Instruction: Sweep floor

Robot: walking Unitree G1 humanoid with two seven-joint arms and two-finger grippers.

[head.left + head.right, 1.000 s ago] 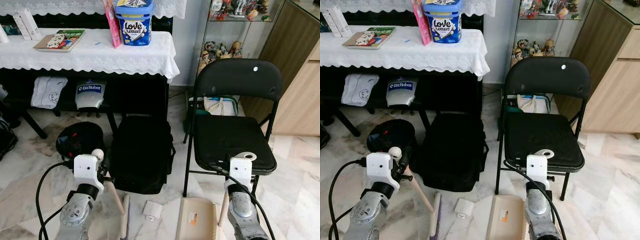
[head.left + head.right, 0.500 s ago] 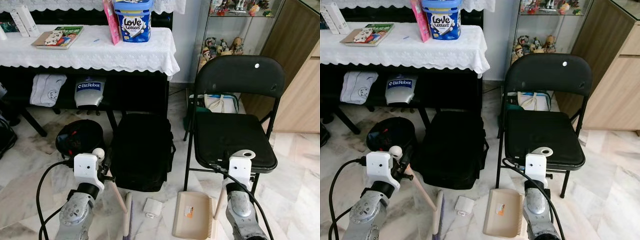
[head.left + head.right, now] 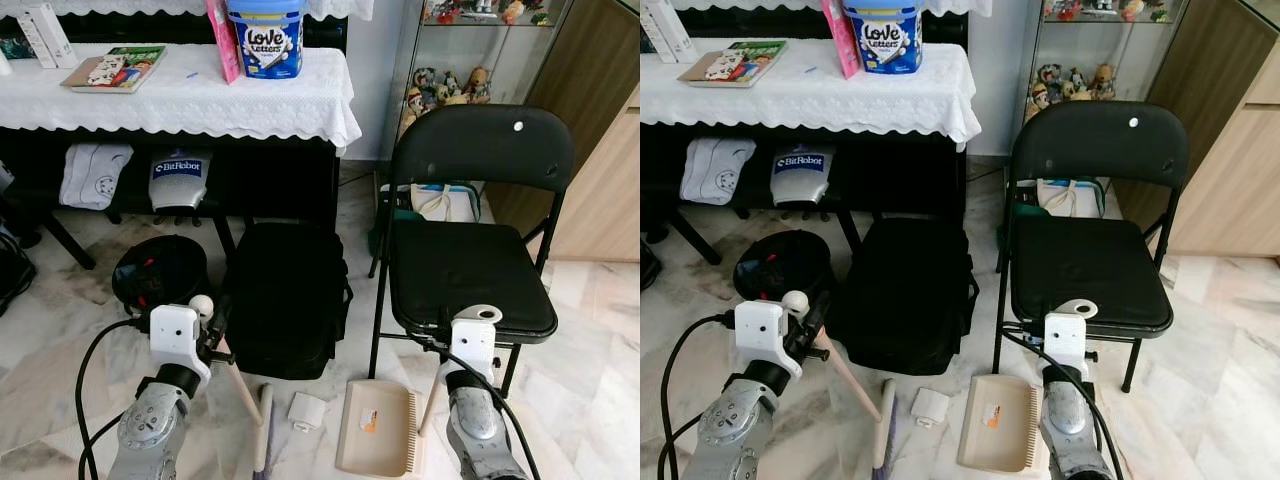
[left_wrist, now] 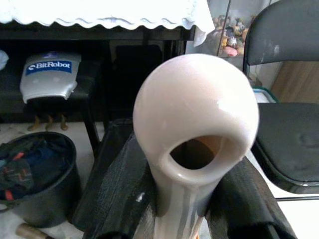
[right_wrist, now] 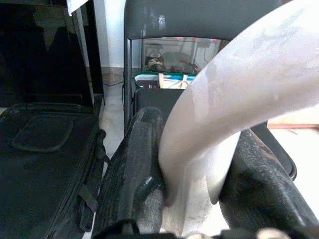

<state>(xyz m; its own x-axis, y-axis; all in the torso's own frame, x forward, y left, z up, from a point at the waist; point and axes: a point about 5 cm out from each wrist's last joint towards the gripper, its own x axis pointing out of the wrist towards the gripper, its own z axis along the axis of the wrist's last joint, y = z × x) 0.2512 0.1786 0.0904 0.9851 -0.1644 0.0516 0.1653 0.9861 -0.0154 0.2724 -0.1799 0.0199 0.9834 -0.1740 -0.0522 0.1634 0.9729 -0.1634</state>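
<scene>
My left gripper is shut on the cream broom handle, black fingers pressing on both sides below its looped end. The handle slants down to the broom head on the marble floor. My right gripper is shut on the pale dustpan handle, which is clamped between its fingers. The beige dustpan lies flat on the floor by the chair's front leg. A small white scrap lies on the floor between the broom head and the dustpan.
A black folding chair stands close at the right, over the dustpan. A black backpack and a round black bin sit ahead, before a table with a white lace cloth. A wooden cabinet is at the far right.
The view has tilted down slightly. The dustpan has slid left and the broom head right, both closer to the white scrap. Both grips are unchanged.
</scene>
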